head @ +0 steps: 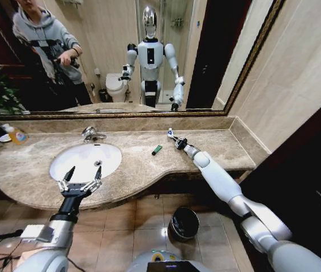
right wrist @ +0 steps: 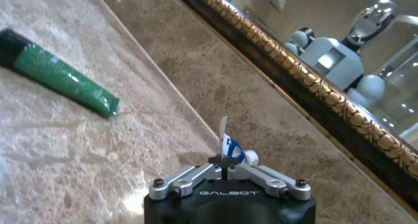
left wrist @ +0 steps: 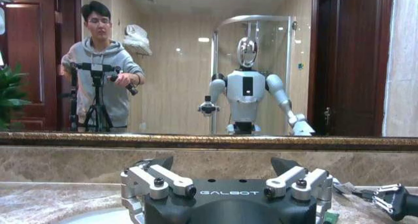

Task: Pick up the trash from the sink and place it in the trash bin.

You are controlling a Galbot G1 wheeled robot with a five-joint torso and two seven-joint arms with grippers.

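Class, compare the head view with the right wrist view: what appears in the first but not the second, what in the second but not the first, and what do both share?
Head view alone: the white sink, the faucet, the dark trash bin on the floor, and the open left gripper over the sink's front rim. Right wrist view alone: the GALBOT lettering on the right gripper. Both share the marble counter, the green tube lying on it, and the right gripper shut on a white packet.

Right tool (head: 174,137) — white tube (head: 170,132) pinched
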